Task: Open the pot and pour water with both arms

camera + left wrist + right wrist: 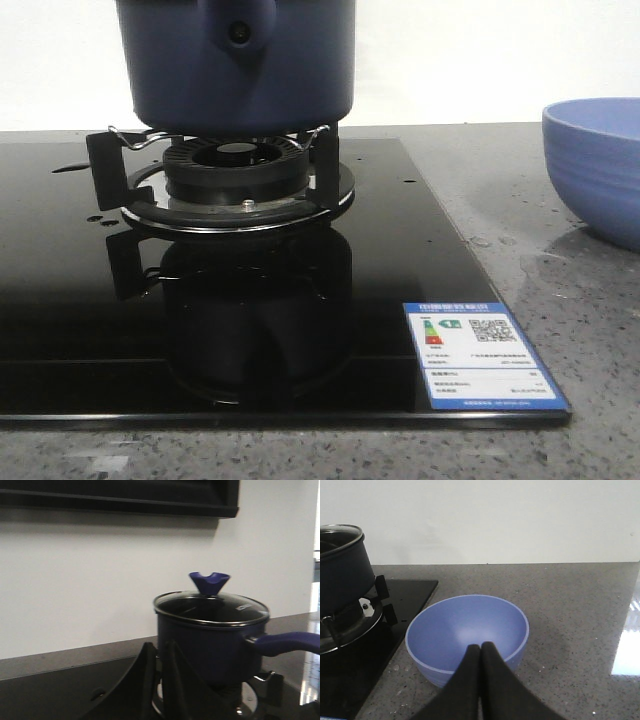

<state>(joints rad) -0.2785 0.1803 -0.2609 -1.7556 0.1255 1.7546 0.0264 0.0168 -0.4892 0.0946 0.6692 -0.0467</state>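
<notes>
we are sitting at the very start: the pot (210, 640) is resting on the burner (238, 170) with its glass lid (211, 607) on, nothing poured into the bowl (467, 635). our left gripper (159, 652) is holding nothing, fingers slightly parted, the pot just ahead of it. our right gripper (481, 647) is pressed closed and empty, hovering at the bowl's near rim, the pot off to its side.

From my front camera the pot (236, 62) was cropped at the top, lid unseen. The bowl (597, 165) ran off the edge. The sticker (480, 352) print was too small, possibly an energy label.
</notes>
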